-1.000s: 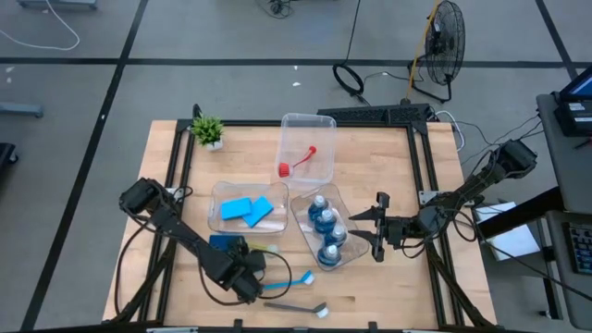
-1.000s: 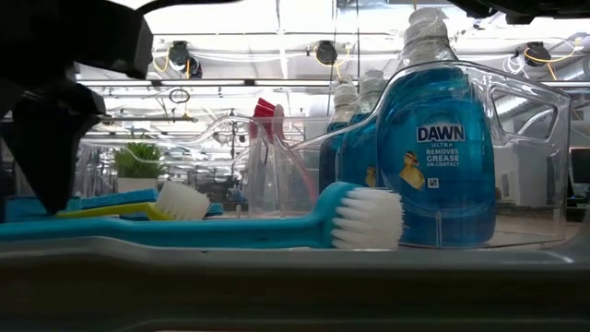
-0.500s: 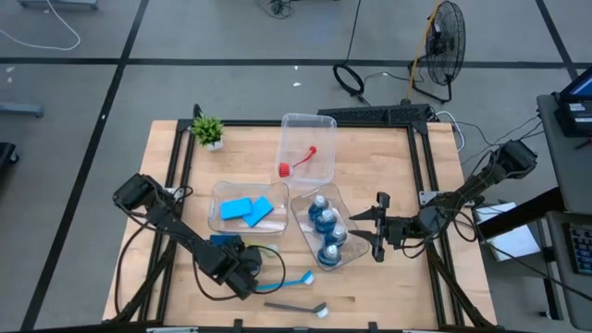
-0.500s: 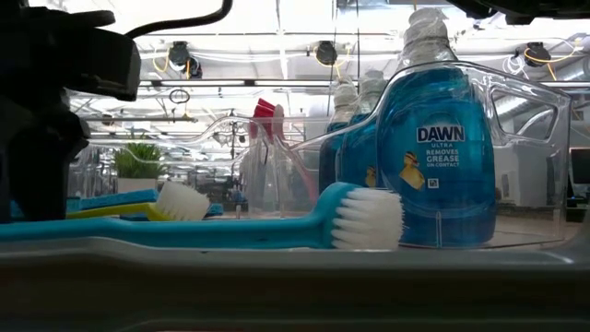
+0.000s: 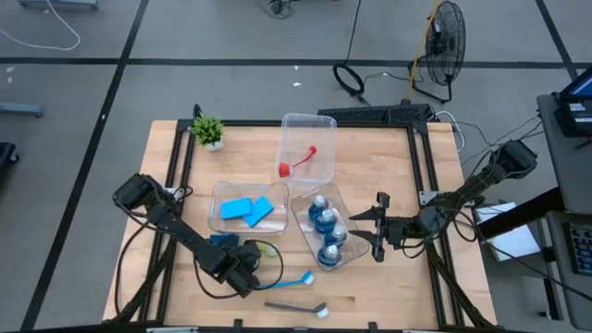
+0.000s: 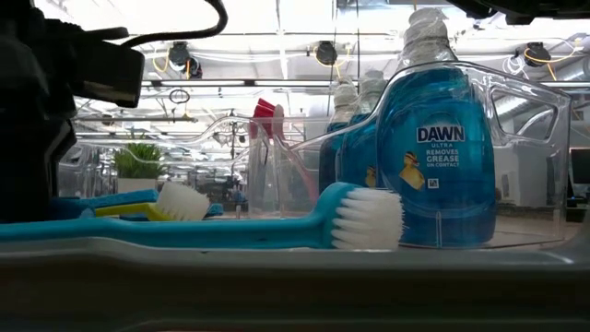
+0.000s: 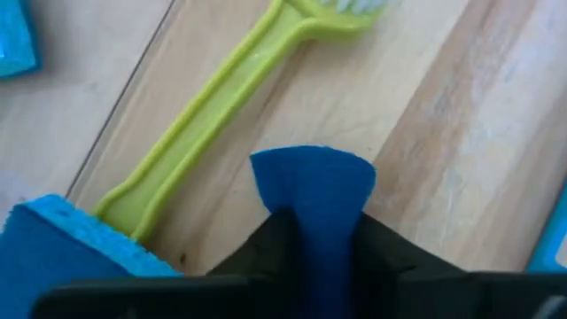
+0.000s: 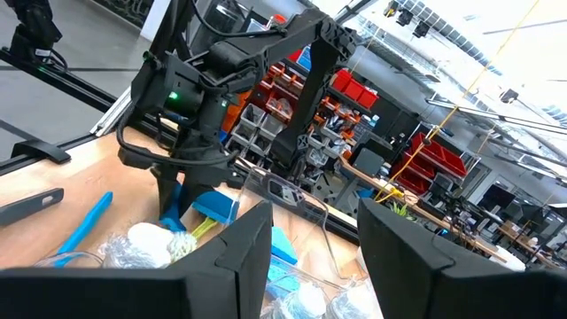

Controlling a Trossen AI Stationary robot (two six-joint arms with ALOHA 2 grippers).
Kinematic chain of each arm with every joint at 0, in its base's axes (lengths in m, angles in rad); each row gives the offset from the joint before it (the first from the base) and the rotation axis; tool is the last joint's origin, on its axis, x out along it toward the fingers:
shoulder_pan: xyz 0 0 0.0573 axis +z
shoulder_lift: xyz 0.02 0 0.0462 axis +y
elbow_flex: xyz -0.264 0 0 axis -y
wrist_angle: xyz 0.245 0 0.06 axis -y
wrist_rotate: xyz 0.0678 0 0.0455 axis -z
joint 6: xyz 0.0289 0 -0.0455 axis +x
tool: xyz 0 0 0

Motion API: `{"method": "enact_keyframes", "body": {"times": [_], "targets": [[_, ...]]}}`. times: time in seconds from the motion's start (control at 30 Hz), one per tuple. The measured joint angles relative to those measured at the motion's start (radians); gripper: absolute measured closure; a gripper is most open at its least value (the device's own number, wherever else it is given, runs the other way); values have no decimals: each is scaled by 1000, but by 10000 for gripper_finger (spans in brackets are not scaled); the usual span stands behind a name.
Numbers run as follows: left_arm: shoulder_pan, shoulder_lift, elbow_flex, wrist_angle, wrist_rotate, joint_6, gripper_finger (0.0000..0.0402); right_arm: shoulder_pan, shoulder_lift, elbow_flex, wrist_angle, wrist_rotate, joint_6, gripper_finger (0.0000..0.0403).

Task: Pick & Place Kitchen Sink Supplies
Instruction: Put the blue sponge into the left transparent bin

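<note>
Our left gripper (image 7: 323, 244) has just pressed its fingers onto a flat blue rectangular sponge (image 7: 312, 190) beside the yellow-green long-handled brush (image 7: 213, 115) on the wooden desk (image 5: 370, 287); we judge it ready to lift. Our right gripper (image 5: 377, 228) waits, fingers spread.

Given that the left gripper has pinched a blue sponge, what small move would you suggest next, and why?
Probably a short lift: the left gripper is shut on the sponge, low over the table beside the yellow-green brush.

Even overhead light, soft shadows; bright ceiling lamps (image 6: 318, 51) glare in the low view, where the near foreground blurs.
</note>
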Motion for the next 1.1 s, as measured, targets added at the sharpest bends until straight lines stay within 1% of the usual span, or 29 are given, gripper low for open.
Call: {"method": "enact_keyframes", "body": {"times": [0.13,0.23,0.27,0.37,0.5,0.6,0.67,0.77,0.9,1.1], "targets": [[-14,-20,25,5,-4,4,367,0,0,0,0,0,0,248],[-32,-57,70,12,-8,9,369,0,0,0,0,0,0,248],[-38,-78,94,14,-26,9,370,0,0,0,0,0,0,248],[-52,-140,167,3,-140,44,371,0,0,0,0,0,0,248],[-43,-194,261,-51,-331,179,371,0,0,0,0,0,9,248],[-15,-244,317,-137,-453,280,372,0,0,0,0,0,19,248],[17,-262,337,-205,-502,335,372,0,0,0,0,0,25,248],[75,-300,339,-308,-520,389,372,0,0,0,-1,0,26,248],[165,-324,340,-455,-483,400,372,2,0,0,-3,0,27,248],[271,-326,340,-574,-418,402,334,2,0,0,-13,2,27,248]]}}
